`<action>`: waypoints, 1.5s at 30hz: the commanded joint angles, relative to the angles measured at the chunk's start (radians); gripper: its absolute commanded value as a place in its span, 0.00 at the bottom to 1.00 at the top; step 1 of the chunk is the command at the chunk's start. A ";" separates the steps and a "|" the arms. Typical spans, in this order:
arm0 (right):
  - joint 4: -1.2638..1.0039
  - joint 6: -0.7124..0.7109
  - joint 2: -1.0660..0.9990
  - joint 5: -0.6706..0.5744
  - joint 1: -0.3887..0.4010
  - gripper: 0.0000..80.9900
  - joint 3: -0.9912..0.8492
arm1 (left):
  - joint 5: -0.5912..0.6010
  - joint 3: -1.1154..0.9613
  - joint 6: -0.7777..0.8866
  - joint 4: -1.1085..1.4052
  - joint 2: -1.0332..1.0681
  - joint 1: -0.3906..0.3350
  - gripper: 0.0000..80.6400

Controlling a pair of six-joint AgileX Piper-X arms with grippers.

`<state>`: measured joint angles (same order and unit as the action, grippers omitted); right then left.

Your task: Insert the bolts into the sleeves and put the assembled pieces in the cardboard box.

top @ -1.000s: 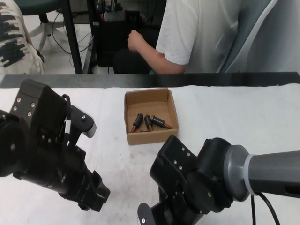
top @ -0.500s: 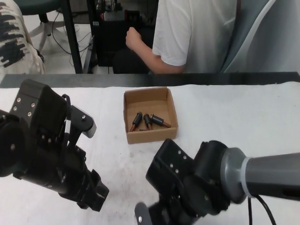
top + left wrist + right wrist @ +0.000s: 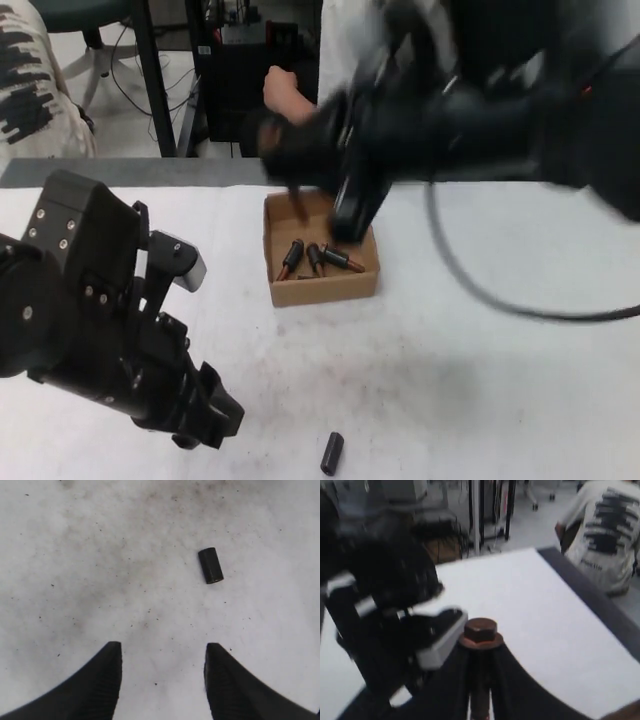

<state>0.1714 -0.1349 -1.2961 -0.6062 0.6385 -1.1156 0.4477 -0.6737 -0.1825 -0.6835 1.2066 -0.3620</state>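
A short black sleeve lies on the white bench cover near the front edge. My left gripper hovers low beside it, open, with nothing between its fingers. The right arm is raised and blurred above the cardboard box. My right gripper is shut on a bolt with a copper-coloured hex head that sticks out past the fingertips. Three assembled pieces lie in the box.
The dark far edge of the bench runs behind the box. The left arm's bulky black body fills the front left. White cover stretches open to the right of the sleeve.
The right arm has swung up from the bench's front to above the box, uncovering the black sleeve on the cover. The left arm has barely moved.
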 commanded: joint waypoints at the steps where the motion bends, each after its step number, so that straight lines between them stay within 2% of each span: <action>1: -0.034 0.058 0.045 -0.055 -0.022 0.01 -0.009 | 0.024 -0.023 0.019 0.001 -0.009 -0.042 0.59; 8: -0.034 0.096 0.127 -0.058 -0.072 0.01 -0.009 | -0.026 -0.036 0.149 0.142 0.041 -0.151 0.59; 15: -0.017 0.098 0.172 -0.058 -0.072 0.01 -0.009 | -0.073 -0.155 0.156 0.011 0.222 -0.231 0.59; 21: 0.008 0.098 0.204 -0.051 -0.081 0.01 -0.009 | -0.095 -0.261 0.111 -0.089 0.339 -0.248 0.59; 30: 0.015 0.098 0.215 -0.063 -0.115 0.01 -0.009 | -0.094 -0.267 0.117 -0.062 0.386 -0.248 0.59; 39: 0.019 0.098 0.215 -0.058 -0.115 0.01 -0.009 | -0.141 -0.273 0.124 -0.061 0.465 -0.340 0.59; 45: 0.019 0.110 0.215 -0.058 -0.115 0.01 -0.009 | -0.155 -0.285 0.196 -0.018 0.476 -0.358 0.59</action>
<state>0.1947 -0.0383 -1.0935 -0.6572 0.5280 -1.1156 0.3086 -0.9475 -0.0164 -0.7155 1.6834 -0.7161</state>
